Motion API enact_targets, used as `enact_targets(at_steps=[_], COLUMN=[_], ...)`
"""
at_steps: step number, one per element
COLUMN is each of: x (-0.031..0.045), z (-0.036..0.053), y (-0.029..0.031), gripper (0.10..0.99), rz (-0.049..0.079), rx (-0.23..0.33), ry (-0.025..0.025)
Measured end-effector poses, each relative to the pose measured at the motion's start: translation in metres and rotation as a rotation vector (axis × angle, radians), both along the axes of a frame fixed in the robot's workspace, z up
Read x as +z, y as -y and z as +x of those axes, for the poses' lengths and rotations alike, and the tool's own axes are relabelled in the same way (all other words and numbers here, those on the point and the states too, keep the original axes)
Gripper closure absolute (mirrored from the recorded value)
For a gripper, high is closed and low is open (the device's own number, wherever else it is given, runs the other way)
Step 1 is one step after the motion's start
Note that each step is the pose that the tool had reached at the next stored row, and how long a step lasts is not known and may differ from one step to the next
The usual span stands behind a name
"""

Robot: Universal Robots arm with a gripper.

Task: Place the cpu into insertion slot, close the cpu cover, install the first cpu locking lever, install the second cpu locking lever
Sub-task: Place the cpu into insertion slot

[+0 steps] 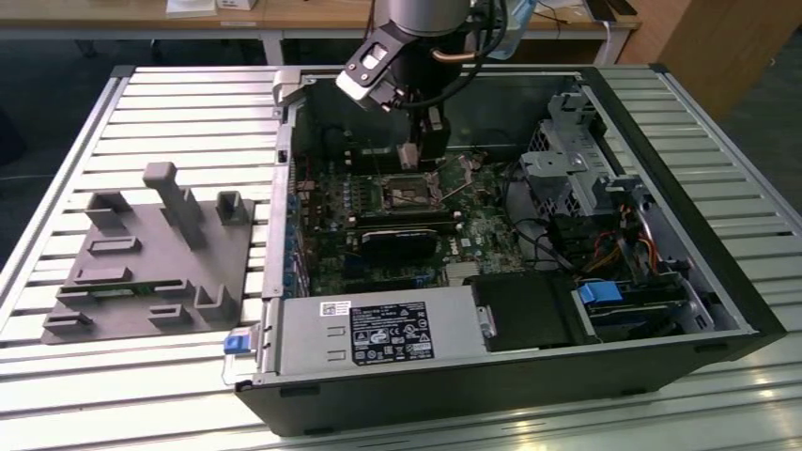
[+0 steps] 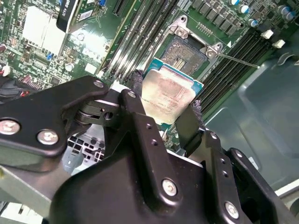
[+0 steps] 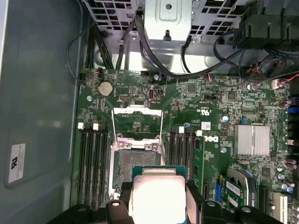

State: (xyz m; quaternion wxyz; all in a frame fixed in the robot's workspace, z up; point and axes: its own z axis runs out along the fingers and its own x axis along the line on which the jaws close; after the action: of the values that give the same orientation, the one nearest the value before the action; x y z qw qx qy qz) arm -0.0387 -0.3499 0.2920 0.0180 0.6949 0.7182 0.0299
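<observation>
hovering just above the insertion slot, the gripper clenches its fingers on the cpu by two edges, flat so it can seat squarely; the cpu cover stands open beyond the slot

cpu: a silver-beige metal lid with a dull, slightly smeared sheen is seen, edged by green board.
gripper: black links, matt and smooth, are joined by bright metal screws.
pads: a dark, rough, fuzzy surface is shown.
slot: a dark, finely speckled centre is framed in silver metal.
cover: thin bare metal with a satin silver finish.
lever: thin bright metal wire.
board: green and lacquered, faintly glossy.
heatsink: finned pale metal, brightly lit.
case: grey sheet metal, matt and smooth.
table: ribbed pale metal slats, satin.
fixture: grey plastic, matt.
</observation>
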Motion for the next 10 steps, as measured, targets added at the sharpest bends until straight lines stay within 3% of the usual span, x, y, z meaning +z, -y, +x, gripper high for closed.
enact_targets(at_steps=[6,10], x=[-0.0051,-0.0124], z=[0.0,0.0], y=[0.0,-0.0007], gripper=[0.553,0.553], rz=[-0.005,-0.006], rx=[0.0,0.0], ry=[0.0,0.0001])
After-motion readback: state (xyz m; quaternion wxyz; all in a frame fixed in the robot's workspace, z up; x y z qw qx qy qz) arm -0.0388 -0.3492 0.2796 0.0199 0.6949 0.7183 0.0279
